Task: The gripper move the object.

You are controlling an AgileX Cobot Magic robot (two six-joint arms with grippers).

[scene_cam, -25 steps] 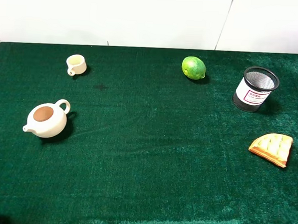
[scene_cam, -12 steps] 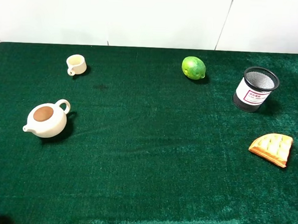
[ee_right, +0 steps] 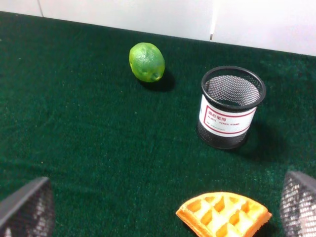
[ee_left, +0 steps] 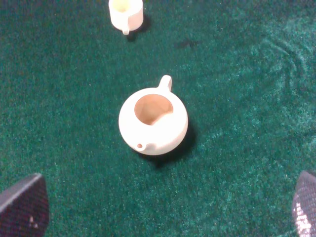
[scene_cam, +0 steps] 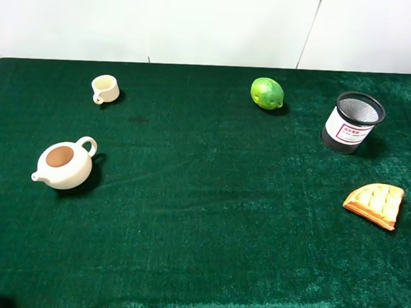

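The cream teapot stands upright on the green cloth at the left, lidless with a brown inside, its spout toward the front left and its handle toward the back right. In the left wrist view the teapot is centred ahead of my left gripper, which is open and empty, its fingertips spread wide and well short of the pot. My right gripper is open and empty too, far from the teapot. In the exterior view only slivers of the arms show at the bottom corners.
A small cream cup stands behind the teapot; it also shows in the left wrist view. A green lime, a black mesh pen holder and a waffle wedge lie on the right. A white wall borders the table's far edge.
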